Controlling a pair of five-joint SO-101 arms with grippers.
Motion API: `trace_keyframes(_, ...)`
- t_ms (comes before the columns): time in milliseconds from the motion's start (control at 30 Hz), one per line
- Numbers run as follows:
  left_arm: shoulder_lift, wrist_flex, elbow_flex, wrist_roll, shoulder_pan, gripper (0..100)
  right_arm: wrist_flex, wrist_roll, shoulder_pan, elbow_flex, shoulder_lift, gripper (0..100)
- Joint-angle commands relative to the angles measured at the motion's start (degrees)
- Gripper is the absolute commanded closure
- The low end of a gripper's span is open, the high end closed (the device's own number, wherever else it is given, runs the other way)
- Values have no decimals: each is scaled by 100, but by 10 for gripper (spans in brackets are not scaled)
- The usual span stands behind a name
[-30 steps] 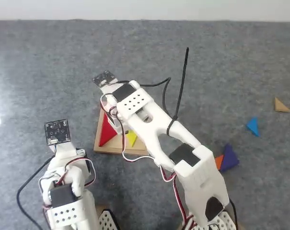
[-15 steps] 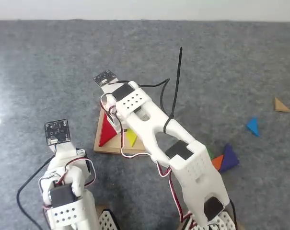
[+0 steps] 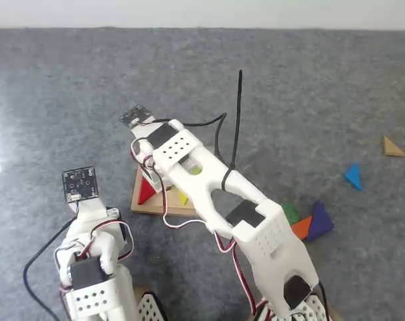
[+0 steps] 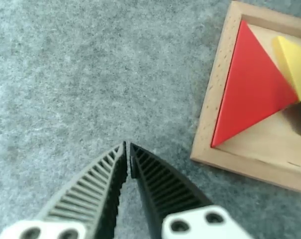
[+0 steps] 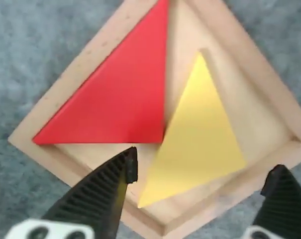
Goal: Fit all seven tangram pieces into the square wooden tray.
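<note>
A shallow square wooden tray (image 5: 65, 87) sits on a grey speckled surface (image 3: 309, 87) and holds two pieces. A large red triangle (image 5: 118, 94) lies flat with its long edge along one tray wall. A yellow triangle (image 5: 195, 134) lies next to it, one side touching the red triangle's corner, with bare wood showing around it. The right tool (image 5: 205, 172) hangs directly above the yellow triangle with its two dark fingers spread wide to either side – nothing is held between them. The right arm stretches across the tray in the high view, covering much of it. The left tool (image 4: 128, 149) is above the bare surface just beside the tray's outer edge, its ribbed fingers pressed together with nothing between them. Five pieces lie loose on the surface, well apart from the tray on the right arm's side. A green piece (image 3: 290, 212), an orange piece (image 3: 301, 227) and a dark blue triangle (image 3: 320, 219) huddle together, while farther off lie a small light blue triangle (image 3: 353, 176) and a tan triangle (image 3: 391, 146).
</note>
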Motion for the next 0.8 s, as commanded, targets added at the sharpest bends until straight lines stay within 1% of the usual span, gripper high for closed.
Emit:
trace_keyframes(0,-97,44,-40,-26,-9,987,13,62,84,-308,-66,607)
trace_keyframes(200,-97,44,-40,-26,-9,987,4,62,268,-316,163,608)
trace_keyframes(367,-97,44,-40,-26,-9,987,-57,53,198,-457,488,608)
trace_keyframes(600,-97,44,-40,-26,-9,987,224,114,119,-1011,690,608)
trace_keyframes(700,-97,44,-40,-26,-9,987,295,220,84,-1090,813,608)
trace_keyframes(767,-97,44,-40,-26,-9,987,295,158,84,-1099,884,608)
